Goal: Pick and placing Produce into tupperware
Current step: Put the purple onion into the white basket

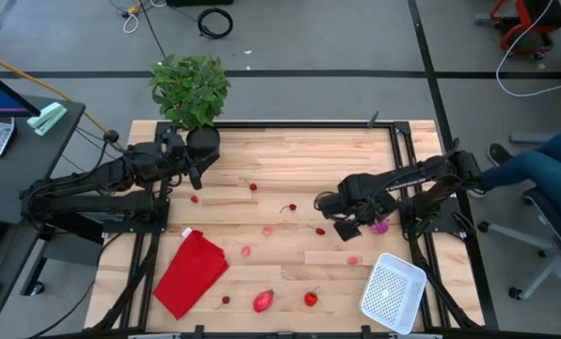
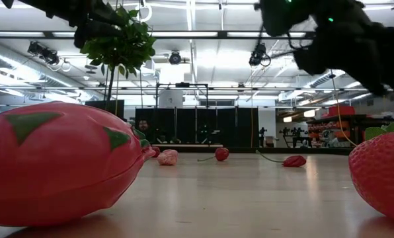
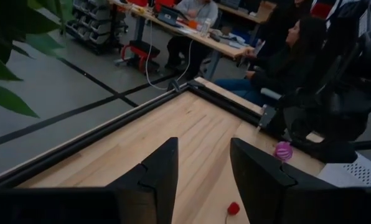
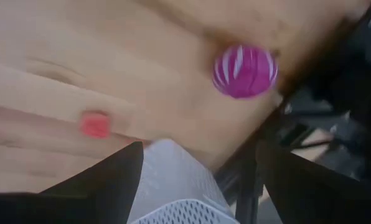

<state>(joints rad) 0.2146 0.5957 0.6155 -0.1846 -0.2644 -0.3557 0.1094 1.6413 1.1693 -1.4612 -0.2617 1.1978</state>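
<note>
Small red and pink toy fruits lie scattered on the wooden table: several cherries, several pink bits, a strawberry and a larger pink fruit. The purple ball rests on the table near the right edge. The white perforated tupperware sits in the near right corner. My right gripper hovers open just left of the purple ball, with the tupperware showing between its fingers. My left gripper waits open beside the plant pot, above the table.
A potted plant stands at the far left corner. A red folded cloth lies near the left front. In the low view, the pink fruit and the strawberry sit close to the near edge. People sit at desks beyond the table.
</note>
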